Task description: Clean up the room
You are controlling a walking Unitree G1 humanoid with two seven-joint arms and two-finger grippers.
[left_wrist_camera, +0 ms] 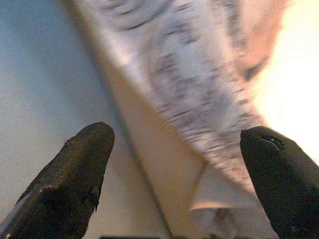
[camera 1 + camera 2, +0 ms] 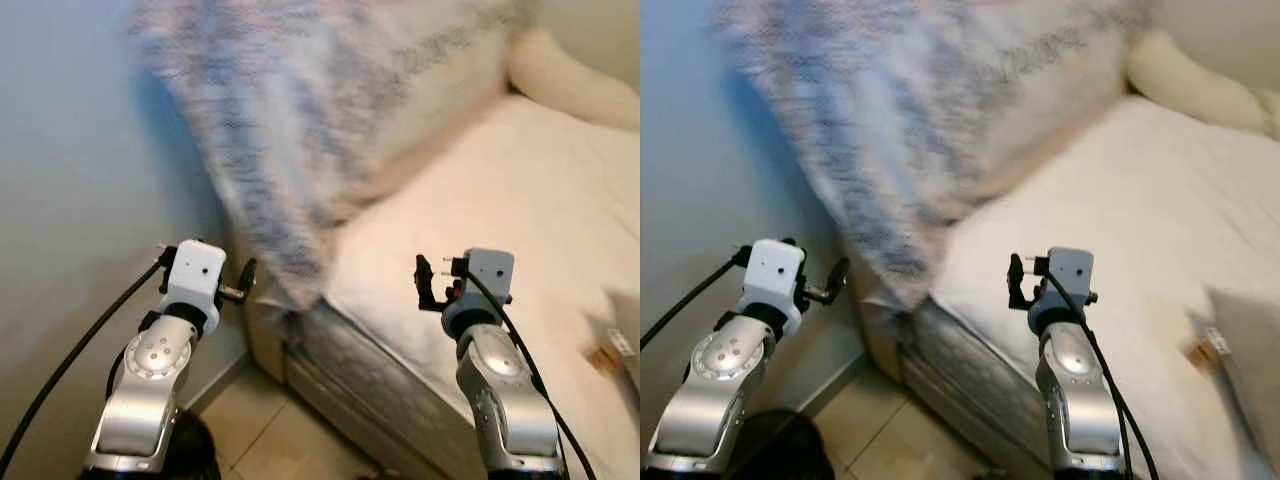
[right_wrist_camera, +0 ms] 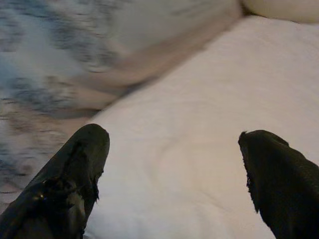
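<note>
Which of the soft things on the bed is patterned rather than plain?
The large blue-grey speckled blanket, hanging over the bed's corner by the wall. The cream pillow at the far end and the white mattress cover are plain.

This is a bedroom in a home. A bed [image 2: 520,260] with a white sheet fills the corner against a plain wall [image 2: 80,150]. A grey patterned blanket [image 2: 300,110], blurred, hangs over its near edge, a cream pillow [image 2: 570,80] lies at its far end, and the floor [image 2: 270,430] is pale tile.
</note>
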